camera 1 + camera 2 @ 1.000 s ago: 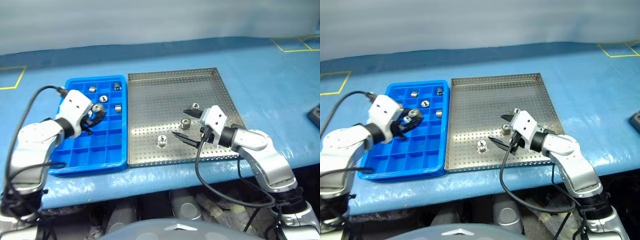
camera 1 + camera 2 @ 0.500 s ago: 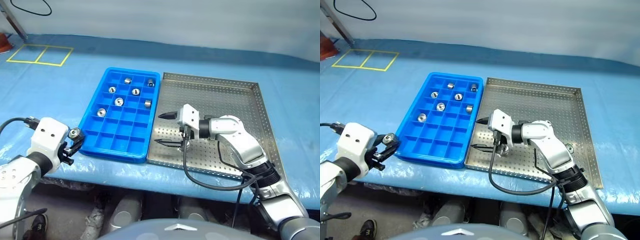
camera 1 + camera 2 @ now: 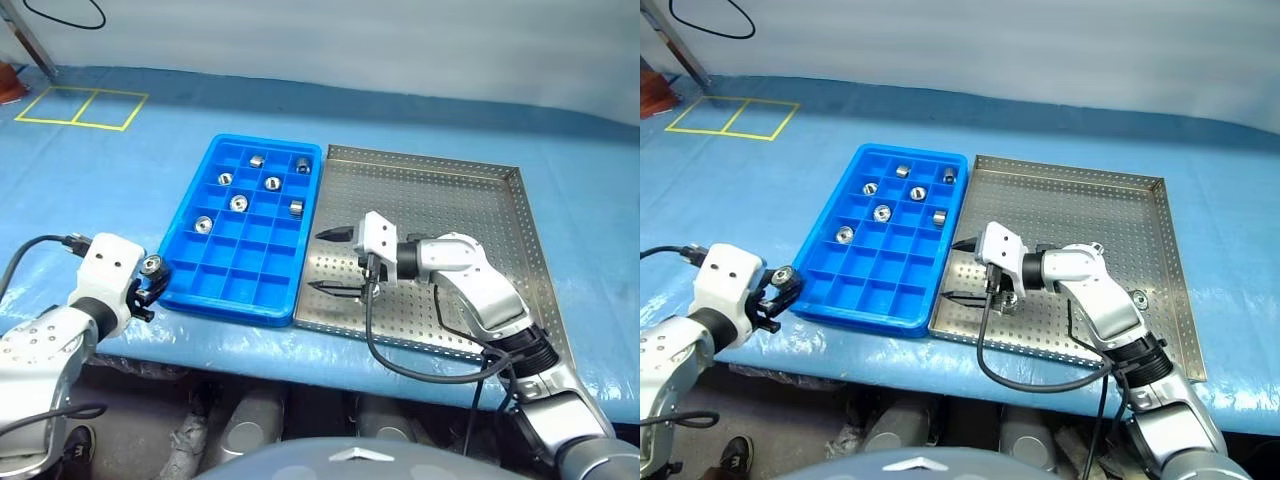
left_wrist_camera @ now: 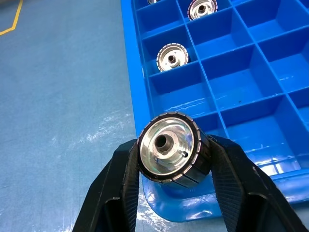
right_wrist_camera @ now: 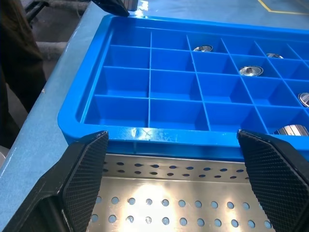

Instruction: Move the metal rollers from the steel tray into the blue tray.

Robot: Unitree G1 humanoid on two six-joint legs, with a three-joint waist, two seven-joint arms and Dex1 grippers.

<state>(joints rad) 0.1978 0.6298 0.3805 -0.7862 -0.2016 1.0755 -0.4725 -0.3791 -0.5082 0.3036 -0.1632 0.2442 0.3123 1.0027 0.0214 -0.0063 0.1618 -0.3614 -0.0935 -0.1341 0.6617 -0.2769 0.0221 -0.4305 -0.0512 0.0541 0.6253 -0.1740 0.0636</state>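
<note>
Bench (image 3: pixel 120 170) under blue cloth, yellow tape squares (image 3: pixel 80 106) far left, pale wall behind. Blue tray (image 3: pixel 215 285) left, touching steel tray (image 3: pixel 470 210) on its right. Seven metal rollers (image 3: pixel 238 203) sit in blue tray's far compartments. Left gripper (image 4: pixel 169 162) jaws clamp one roller (image 4: pixel 166 147) just off tray's near-left corner. Right gripper (image 3: pixel 335 262) jaws wide open, empty, over steel tray's near-left part.

No readable text, label, brand or number is showing on the blue tray (image 3: pixel 243 290), the steel tray (image 3: pixel 470 200), the rollers or the counter (image 3: pixel 120 170).
</note>
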